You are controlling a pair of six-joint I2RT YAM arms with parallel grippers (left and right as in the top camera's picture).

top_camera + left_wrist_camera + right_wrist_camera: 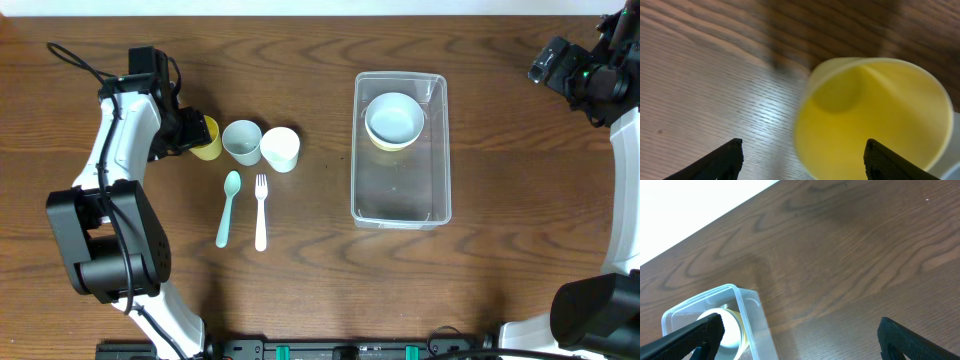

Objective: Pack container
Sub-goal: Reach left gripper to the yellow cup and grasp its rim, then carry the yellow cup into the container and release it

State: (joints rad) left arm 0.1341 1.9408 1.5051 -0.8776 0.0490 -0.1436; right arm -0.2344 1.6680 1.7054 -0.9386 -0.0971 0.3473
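The clear container (400, 195) stands right of the table's centre, and a white bowl stacked in a yellow bowl (395, 118) sits in its far end. It also shows in the right wrist view (752, 315). A yellow cup (208, 139), a pale grey-green cup (241, 141) and a white cup (281, 149) stand in a row at the left. My left gripper (186, 130) is open at the yellow cup (875, 115). In the left wrist view, its fingers (802, 160) straddle the cup's near rim. My right gripper (560, 72) is open and empty (800, 340), far right of the container.
A teal spoon (229, 208) and a white fork (261, 212) lie side by side in front of the cups. Bare wooden table lies between the cups and the container. The table's far edge shows in the right wrist view.
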